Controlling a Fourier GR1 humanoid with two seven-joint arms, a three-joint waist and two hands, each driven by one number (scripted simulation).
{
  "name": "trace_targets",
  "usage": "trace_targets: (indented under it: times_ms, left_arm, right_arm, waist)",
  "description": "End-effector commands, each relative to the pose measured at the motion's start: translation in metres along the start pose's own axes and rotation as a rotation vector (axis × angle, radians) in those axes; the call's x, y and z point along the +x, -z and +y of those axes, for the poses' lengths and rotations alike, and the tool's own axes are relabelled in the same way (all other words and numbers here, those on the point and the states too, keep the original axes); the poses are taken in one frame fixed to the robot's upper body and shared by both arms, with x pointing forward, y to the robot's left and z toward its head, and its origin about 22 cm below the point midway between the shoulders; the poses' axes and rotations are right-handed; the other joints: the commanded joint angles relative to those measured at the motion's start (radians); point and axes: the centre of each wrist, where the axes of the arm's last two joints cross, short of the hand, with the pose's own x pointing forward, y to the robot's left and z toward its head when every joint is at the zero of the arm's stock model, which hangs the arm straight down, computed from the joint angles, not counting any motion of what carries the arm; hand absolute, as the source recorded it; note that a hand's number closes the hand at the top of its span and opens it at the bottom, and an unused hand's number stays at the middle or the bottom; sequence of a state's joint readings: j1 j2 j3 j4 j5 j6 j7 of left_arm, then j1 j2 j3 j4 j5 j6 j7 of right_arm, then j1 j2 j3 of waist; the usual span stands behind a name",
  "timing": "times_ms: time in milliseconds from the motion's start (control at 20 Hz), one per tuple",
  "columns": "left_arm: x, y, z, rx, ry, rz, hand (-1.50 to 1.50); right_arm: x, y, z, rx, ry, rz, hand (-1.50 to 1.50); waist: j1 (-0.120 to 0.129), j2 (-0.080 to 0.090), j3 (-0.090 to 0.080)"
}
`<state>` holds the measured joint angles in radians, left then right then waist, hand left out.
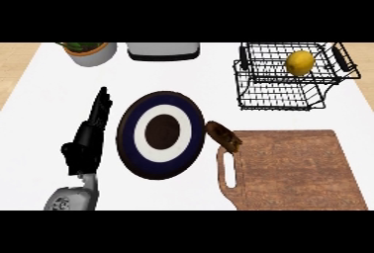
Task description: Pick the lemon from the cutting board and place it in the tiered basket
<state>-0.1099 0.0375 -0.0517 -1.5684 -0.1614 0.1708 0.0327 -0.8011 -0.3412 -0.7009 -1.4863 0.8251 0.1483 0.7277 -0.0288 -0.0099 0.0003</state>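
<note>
The yellow lemon (pixel 300 63) lies in the upper tier of the black wire tiered basket (pixel 281 94) at the back right of the counter. The brown wooden cutting board (pixel 296 170) with a handle slot lies at the front right, with a small brown object partly on its top. My left hand (pixel 90 132) rests open at the left, fingers straight and pointing away, beside the plate. My right hand does not show.
A round plate (pixel 161 134) with dark blue, white and brown rings sits in the middle. A small brown object (pixel 223 136) lies at the board's upper left corner. A potted plant (pixel 89 51) and a white-grey appliance (pixel 162 50) stand at the back.
</note>
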Motion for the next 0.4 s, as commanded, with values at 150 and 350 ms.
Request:
trace_targets:
  times_ms: [150,350]
  left_arm:
    - [-0.006,-0.011,0.016,0.023,0.001,0.017,0.0]
    - [-0.001,-0.003,0.006,0.024,0.0,0.017,0.0]
  right_arm:
    - [-0.092,-0.016,-0.096,-0.032,0.08,0.005,-1.5]
    - [-0.143,-0.041,-0.137,0.0,0.113,-0.004,-1.5]
  waist:
    - [-0.01,-0.002,0.001]
    - [-0.024,-0.002,0.001]
